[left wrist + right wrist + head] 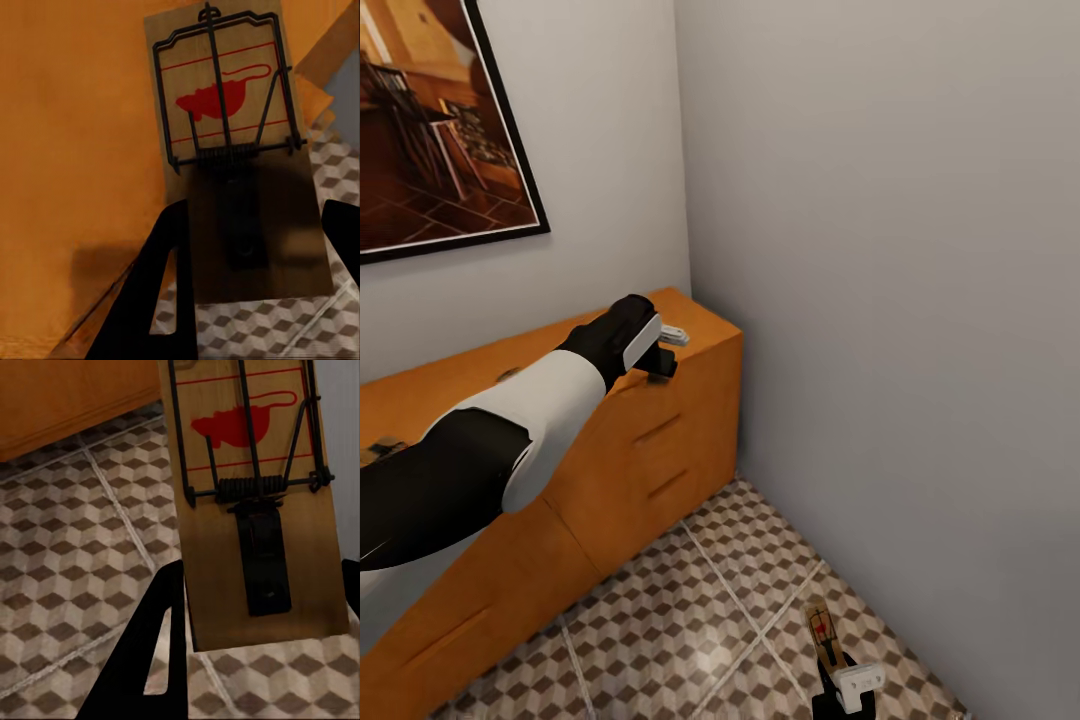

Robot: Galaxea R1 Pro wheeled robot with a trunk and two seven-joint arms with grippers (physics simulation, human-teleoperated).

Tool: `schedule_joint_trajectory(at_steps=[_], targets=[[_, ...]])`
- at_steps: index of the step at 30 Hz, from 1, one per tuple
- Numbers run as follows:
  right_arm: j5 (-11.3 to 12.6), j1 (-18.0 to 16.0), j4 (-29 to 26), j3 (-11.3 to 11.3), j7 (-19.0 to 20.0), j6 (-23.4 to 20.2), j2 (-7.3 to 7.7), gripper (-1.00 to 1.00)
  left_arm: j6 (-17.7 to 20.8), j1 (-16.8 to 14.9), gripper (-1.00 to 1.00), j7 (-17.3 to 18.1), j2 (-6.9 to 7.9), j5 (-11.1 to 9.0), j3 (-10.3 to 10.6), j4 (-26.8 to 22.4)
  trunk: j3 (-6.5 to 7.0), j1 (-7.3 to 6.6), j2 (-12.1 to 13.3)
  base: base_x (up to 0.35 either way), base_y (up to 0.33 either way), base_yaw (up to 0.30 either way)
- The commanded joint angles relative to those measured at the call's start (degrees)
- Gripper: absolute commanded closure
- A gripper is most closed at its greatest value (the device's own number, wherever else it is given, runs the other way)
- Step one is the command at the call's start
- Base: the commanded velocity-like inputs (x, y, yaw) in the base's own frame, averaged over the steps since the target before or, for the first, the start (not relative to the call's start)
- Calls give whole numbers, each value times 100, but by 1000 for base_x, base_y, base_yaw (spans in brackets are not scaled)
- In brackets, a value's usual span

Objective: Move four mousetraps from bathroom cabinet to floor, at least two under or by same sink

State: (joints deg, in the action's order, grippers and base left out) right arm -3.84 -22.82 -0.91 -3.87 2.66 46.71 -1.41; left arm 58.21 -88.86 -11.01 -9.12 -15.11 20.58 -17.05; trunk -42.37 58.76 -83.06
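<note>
Both grippers, left gripper and right gripper, are clamping tan, red-mouse-printed mousetraps: one over the cabinet, the other beside it.

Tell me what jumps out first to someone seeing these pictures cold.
The red mouse mark on a mousetrap held between the right gripper's fingers, low over the cube-patterned bathroom floor. Next, the left gripper at the top edge of the orange cabinet, holding a second mousetrap in the corner by the grey wall. A dark framed picture hangs above.
</note>
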Motion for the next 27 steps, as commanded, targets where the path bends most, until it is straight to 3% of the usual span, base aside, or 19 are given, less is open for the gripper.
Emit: schedule_joint_trajectory(at_steps=[1,20,27], targets=[[24,-3,4,-35,-2,17,0,100,7,0,100,-32,4,-220,7,342,-5,-3,-2,-332,0,0],[24,-3,4,-35,-2,15,0,100,7,0,100,-31,3,-220,5,350,-5,-3,-2,-330,0,0],[24,-3,5,-35,-2,16,0,100,7,1,100,-24,-1,-220,6,351,-5,-3,-2,-170,0,0]])
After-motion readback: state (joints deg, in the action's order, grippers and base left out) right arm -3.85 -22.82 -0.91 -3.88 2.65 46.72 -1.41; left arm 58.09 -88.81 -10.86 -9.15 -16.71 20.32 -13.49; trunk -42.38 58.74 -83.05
